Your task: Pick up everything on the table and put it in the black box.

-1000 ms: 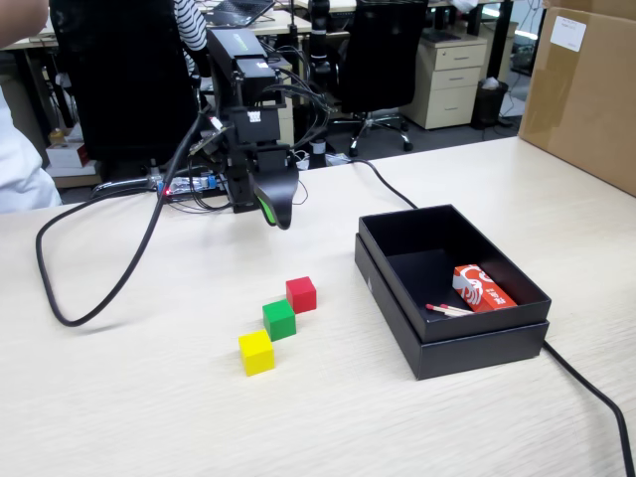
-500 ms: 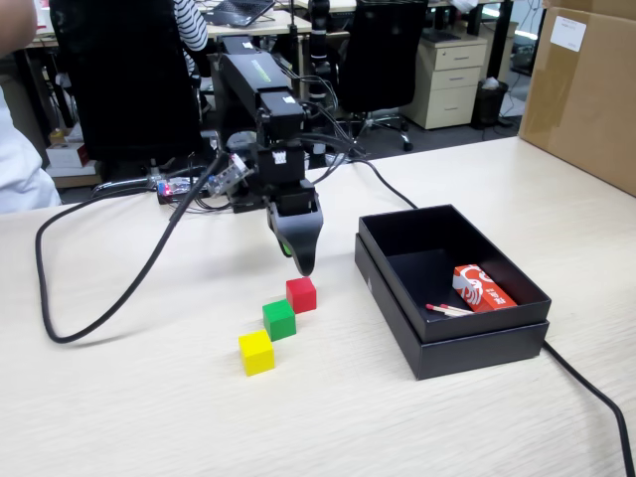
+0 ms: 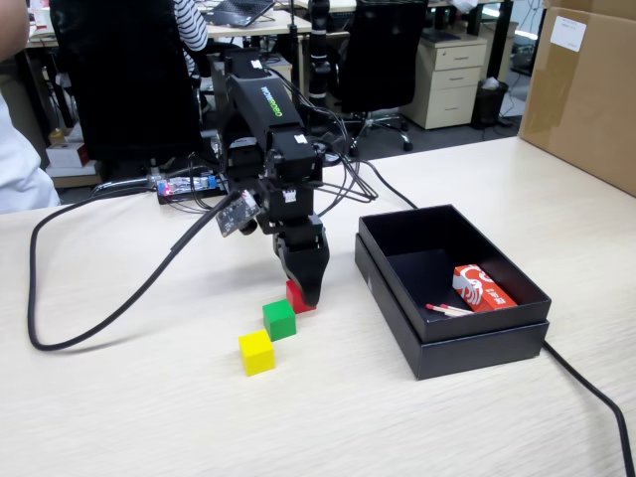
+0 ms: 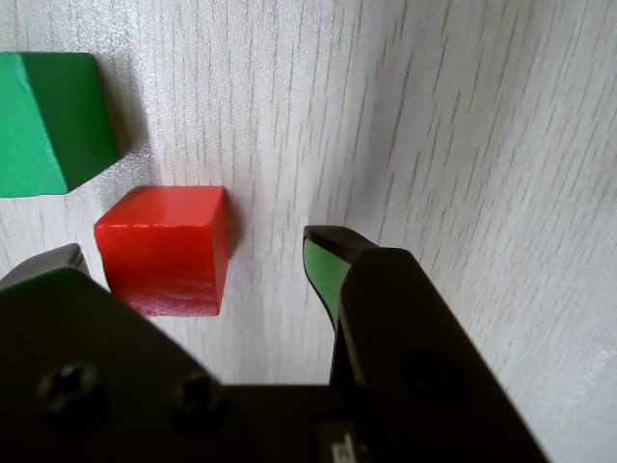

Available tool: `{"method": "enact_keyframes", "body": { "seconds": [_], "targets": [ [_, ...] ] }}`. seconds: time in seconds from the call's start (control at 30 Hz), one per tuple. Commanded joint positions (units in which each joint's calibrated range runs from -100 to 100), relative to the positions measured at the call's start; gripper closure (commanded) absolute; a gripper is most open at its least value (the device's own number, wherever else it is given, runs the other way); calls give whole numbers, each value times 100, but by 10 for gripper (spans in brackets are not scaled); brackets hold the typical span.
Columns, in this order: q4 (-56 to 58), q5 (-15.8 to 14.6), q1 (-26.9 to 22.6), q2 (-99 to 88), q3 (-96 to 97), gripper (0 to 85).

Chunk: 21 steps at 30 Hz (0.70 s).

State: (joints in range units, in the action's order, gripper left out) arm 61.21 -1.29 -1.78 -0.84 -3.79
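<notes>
On table (image 3: 149, 397), glossy red cube (image 4: 164, 249) between spread claw (image 4: 193, 253) jaws

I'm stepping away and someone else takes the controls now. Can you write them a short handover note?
Gripper: open, low over the table, jaws either side of the red cube, not closed on it.
Cubes: red, green and yellow sit in a diagonal row on the table, left of the black box in the fixed view.
Box: holds only a red-and-white packet and a thin stick.
Done: no cube boxed.
Left: close on red, carry it to the box, then green and yellow.
</notes>
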Motion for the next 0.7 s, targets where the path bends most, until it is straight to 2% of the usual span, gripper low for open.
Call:
{"method": "enact_keyframes", "body": {
  "seconds": [0.0, 0.1, 0.13, 0.23, 0.4, 0.67],
  "targets": [
    [43, -10, -5, 55, -519, 428],
    [43, -10, 0, 216, -646, 448],
    [43, -10, 0, 285, -745, 503],
    [52, -15, 5, 434, -854, 577],
    [52, -98, 24, 457, -900, 834],
    [61, -210, -137, -966, -473, 845]
  ]
}}
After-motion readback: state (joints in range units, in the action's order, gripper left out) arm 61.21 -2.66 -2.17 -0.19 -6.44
